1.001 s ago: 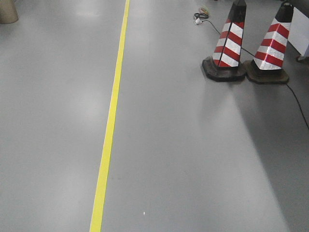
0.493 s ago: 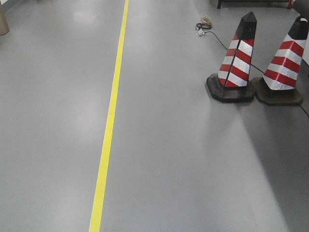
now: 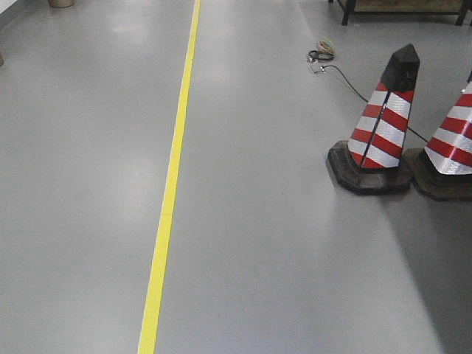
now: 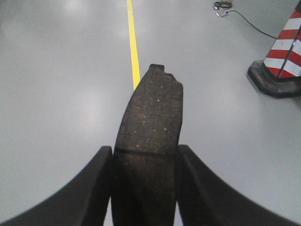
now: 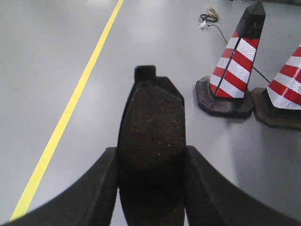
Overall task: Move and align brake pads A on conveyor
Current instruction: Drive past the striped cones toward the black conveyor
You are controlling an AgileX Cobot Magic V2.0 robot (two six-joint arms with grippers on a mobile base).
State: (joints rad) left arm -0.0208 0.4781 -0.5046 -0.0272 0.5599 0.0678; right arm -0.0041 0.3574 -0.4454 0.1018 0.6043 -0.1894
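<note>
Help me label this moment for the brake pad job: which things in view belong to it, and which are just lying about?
Job: left gripper, shut on one brake pad; right gripper, shut on second brake pad. No conveyor in view.
Lying about: striped traffic cone, second cone at the right edge, black cable, yellow floor line.

A smooth, glossy pale grey floor (image 3: 280,265) fills the front view, with soft glare from overhead light at the upper left. A straight yellow tape line (image 3: 171,184) runs bottom to top, left of centre. At the right stand two red-and-white striped traffic cones on black bases, one whole (image 3: 385,125), one cut by the frame edge (image 3: 451,151). A thin black cable (image 3: 346,80) trails from a small coil at upper right.
</note>
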